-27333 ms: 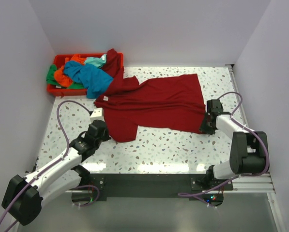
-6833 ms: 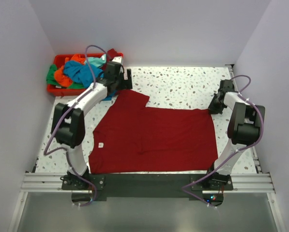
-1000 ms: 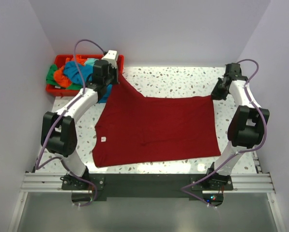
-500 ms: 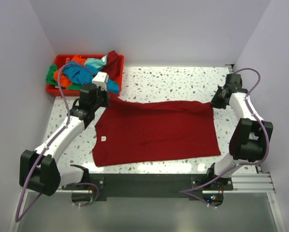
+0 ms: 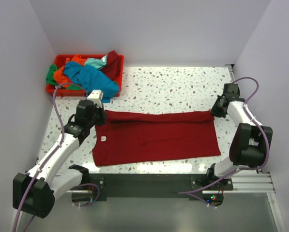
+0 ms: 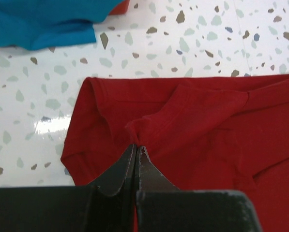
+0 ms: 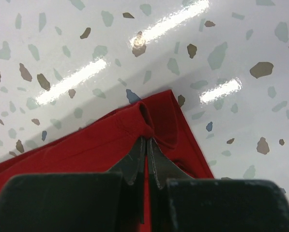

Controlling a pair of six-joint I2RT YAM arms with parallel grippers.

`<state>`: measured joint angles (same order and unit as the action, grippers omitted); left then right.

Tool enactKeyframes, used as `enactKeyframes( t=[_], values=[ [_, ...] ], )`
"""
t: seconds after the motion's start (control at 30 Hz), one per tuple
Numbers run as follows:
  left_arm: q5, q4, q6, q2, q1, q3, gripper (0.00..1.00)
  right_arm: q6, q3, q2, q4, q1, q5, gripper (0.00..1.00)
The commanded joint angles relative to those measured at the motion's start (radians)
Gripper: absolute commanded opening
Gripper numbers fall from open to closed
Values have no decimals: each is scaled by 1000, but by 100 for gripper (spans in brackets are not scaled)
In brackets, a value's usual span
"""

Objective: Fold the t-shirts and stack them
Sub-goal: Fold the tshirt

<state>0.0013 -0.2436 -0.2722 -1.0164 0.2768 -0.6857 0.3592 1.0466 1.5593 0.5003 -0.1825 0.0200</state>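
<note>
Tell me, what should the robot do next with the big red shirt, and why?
Probably open both grippers together, letting go of the pinched edge. The left gripper and right gripper are each shut on the far edge of the dark red shirt, and only a narrow strip looks folded over.
</note>
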Motion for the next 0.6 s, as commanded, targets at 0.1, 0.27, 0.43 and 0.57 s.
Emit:
enactKeyframes(
  t=[0.1, 0.27, 0.43, 0.57],
  values=[
    [9, -57, -76, 81, 15, 52, 0, 14, -20, -56, -54, 2, 75, 0],
    [2, -117, -123, 116, 35, 77, 0, 55, -68, -82, -63, 2, 107, 0],
    [-61, -247, -211, 102, 64, 38, 23, 122, -125, -140, -46, 2, 155, 13],
    [-67, -355, -297, 131, 67, 18, 52, 165, -201, -275, -55, 11, 178, 53]
  ],
)
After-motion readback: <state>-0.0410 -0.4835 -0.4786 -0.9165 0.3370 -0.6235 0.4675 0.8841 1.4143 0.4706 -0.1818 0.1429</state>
